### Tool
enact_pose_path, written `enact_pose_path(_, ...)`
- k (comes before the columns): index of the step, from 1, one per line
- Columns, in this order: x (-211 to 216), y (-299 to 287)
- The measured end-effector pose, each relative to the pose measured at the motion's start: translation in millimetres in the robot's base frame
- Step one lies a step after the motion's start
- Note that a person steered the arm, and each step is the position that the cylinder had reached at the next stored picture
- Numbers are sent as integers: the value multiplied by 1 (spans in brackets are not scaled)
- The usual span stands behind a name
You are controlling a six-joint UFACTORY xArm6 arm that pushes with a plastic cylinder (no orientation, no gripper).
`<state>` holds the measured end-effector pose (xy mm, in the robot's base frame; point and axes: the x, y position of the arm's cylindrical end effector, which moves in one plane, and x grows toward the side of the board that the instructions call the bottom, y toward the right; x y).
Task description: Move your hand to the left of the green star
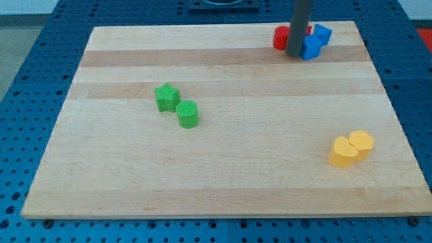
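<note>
Approach not begun: my tip [295,54], a bare rod with no fingers, sits upper right among the red block [280,38] and blue blocks [312,44]; I'd sweep lower-left, stopping left of the green star [166,97].

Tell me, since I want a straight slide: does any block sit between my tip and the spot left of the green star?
Nothing visible does. My tip sits among the red block and blue blocks at the view's top right; bare board leads to the green star.
</note>
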<state>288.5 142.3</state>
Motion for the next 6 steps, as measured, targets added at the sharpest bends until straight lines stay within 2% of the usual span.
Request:
enact_pose_path(1, 4, -2)
enact_pose_path(2, 30, -24)
enact_pose_path(3, 46, -71)
enact_pose_path(5, 48, -201)
enact_pose_path(6, 63, -268)
